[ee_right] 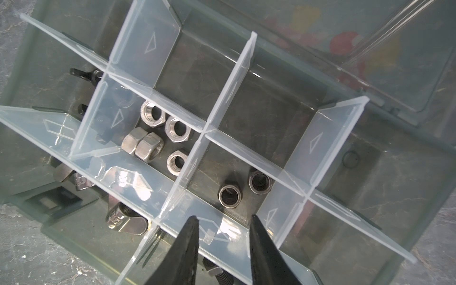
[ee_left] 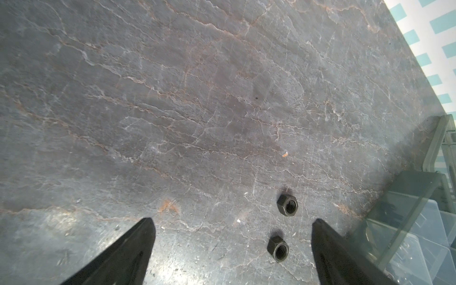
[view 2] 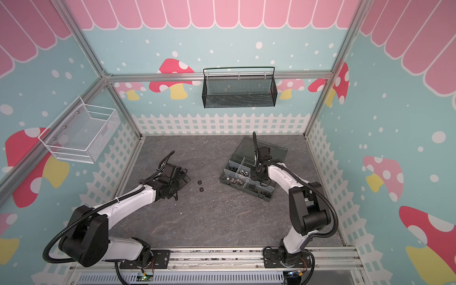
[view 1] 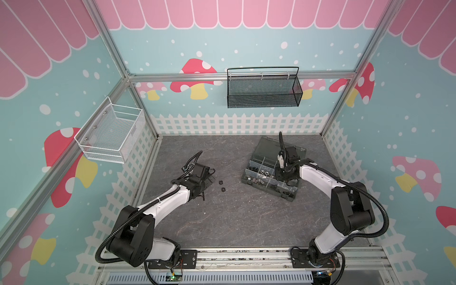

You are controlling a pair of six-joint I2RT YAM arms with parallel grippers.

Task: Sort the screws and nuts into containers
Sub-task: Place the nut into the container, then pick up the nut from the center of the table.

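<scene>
Two black nuts [view 1: 221, 182] [view 1: 223, 189] lie loose on the grey table, seen in both top views [view 2: 200, 182]. My left gripper [ee_left: 233, 220] is open just left of them. My right gripper [ee_right: 224, 217] hangs open and empty over the containers [ee_right: 246, 56] of the organizer box [view 1: 249, 170]. One cell holds several silver nuts [ee_right: 177, 129]. The cell below the jaws holds two dark nuts [ee_right: 230, 196]. Wing-headed screws [ee_right: 128, 219] lie in a neighbouring cell.
The organizer's lid [view 1: 269, 148] lies open toward the back wall. A black mesh basket [view 1: 264, 90] hangs on the back wall and a white wire basket [view 1: 111, 133] on the left wall. A metal rail [view 1: 246, 256] runs along the front edge.
</scene>
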